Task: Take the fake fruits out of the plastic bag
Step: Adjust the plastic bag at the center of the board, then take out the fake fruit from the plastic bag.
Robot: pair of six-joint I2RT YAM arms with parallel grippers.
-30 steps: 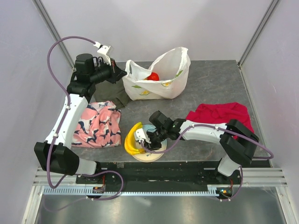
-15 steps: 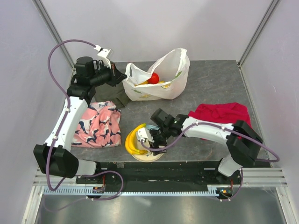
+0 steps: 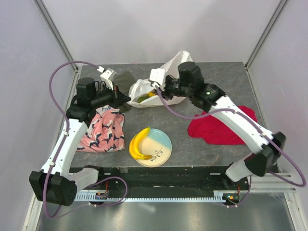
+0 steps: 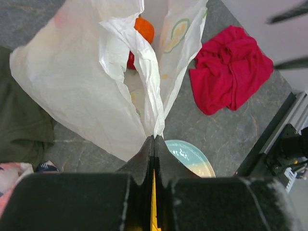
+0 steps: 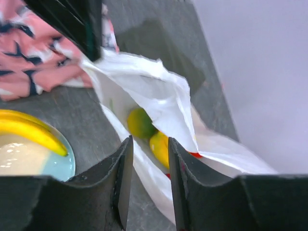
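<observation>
Left gripper (image 4: 154,139) is clamped flat on a fold of the plastic bag (image 4: 77,86), jaws fully together, holding the rim out toward 9 o'clock with the mouth gaping. Right gripper (image 5: 149,142) hangs just over that mouth from the 3 o'clock side, its fingers a narrow slit apart and gripping nothing. Inside the bag I can see a green fruit (image 5: 140,122) and a yellow one (image 5: 160,147) touching, plus an orange one (image 4: 144,29) beside a red one (image 4: 131,60). Yellow bananas (image 3: 137,143) lie on the plate (image 3: 162,150) at 6 o'clock of the bag. Red cloth (image 3: 224,127) sits at 4 o'clock, pink patterned cloth (image 3: 103,127) at 8 o'clock.
</observation>
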